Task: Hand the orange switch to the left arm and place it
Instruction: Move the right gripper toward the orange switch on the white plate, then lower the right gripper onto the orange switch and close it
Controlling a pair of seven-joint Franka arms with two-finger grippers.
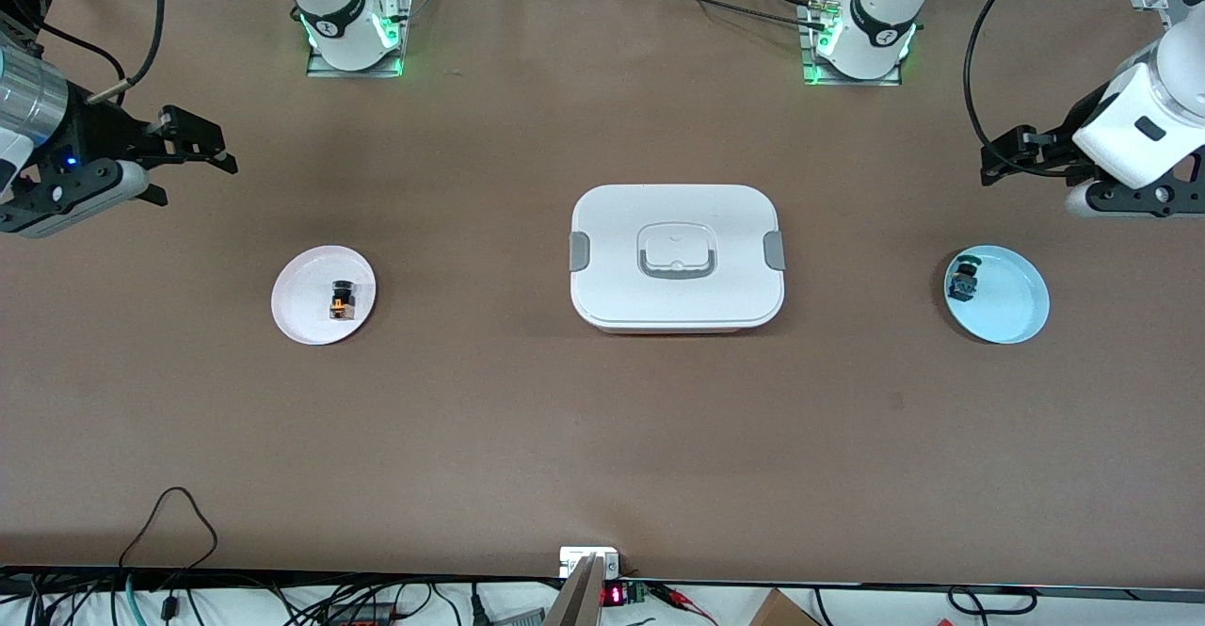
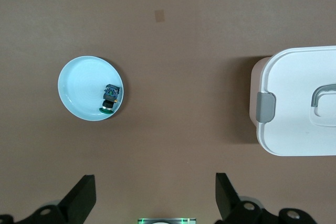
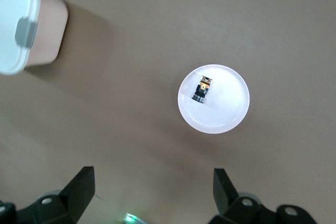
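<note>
While both arms are held up in the air, the orange switch (image 1: 343, 302) is found lying on a pale pink plate (image 1: 301, 306) toward the right arm's end of the table, w/ the box (image 1: 676, 257) at mid-table, lid on. Right gripper (image 1: 193, 160) is over bare table near that plate, fingers apart, nothing held. Left gripper (image 1: 1007, 157) is over bare table near a light blue plate (image 1: 1012, 301) carrying 1 green-blue switch (image 1: 963, 279), fingers likewise apart & empty.
</note>
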